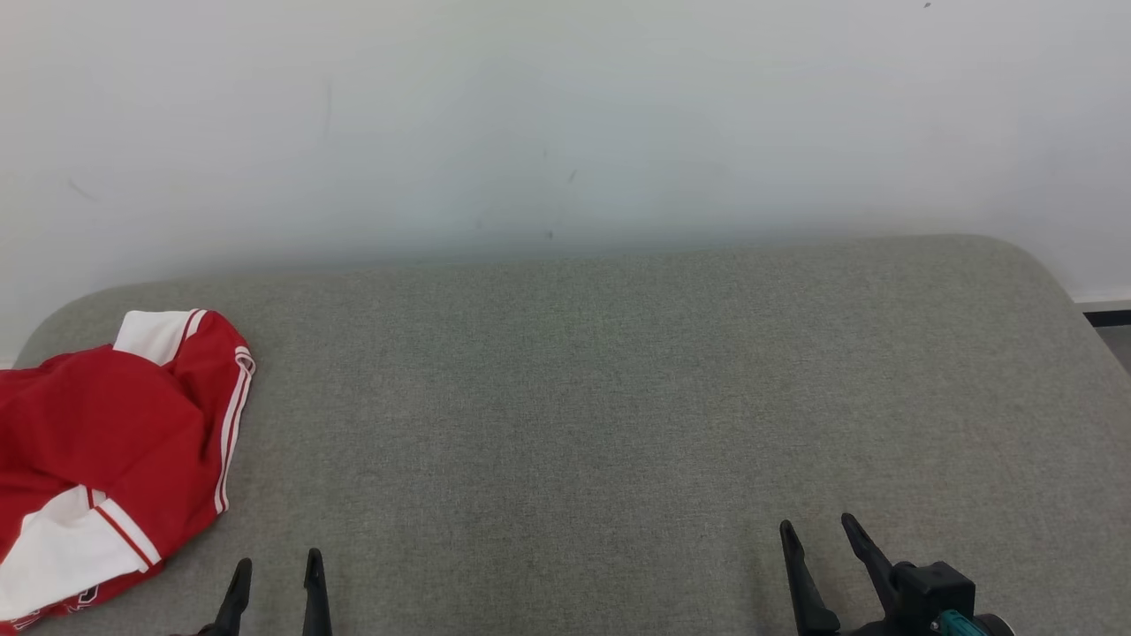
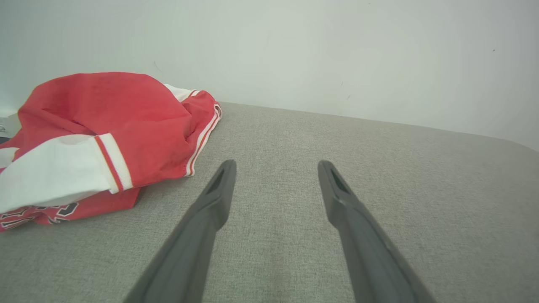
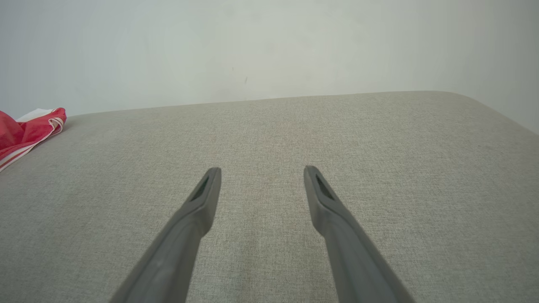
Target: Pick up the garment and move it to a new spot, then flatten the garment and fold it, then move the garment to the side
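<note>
Bare test room or lab-style setup, most likely. A grey woven fabric pad (image 1: pixel 618 397) with rounded corners takes the lower half of the head view; bed, bench or sofa seat, cannot tell which. It is pushed up against a plain white wall (image 1: pixel 565 115) running from 10 to 2 o'clock, with small scuff marks (image 1: pixel 571 177) near 12. A dark baseboard strip (image 1: pixel 1106 317) and a sliver of grey floor (image 1: pixel 1120 346) show at 3 o'clock. One crumpled red-and-white garment (image 1: pixel 106 442) lies on the pad at 9 o'clock.
</note>
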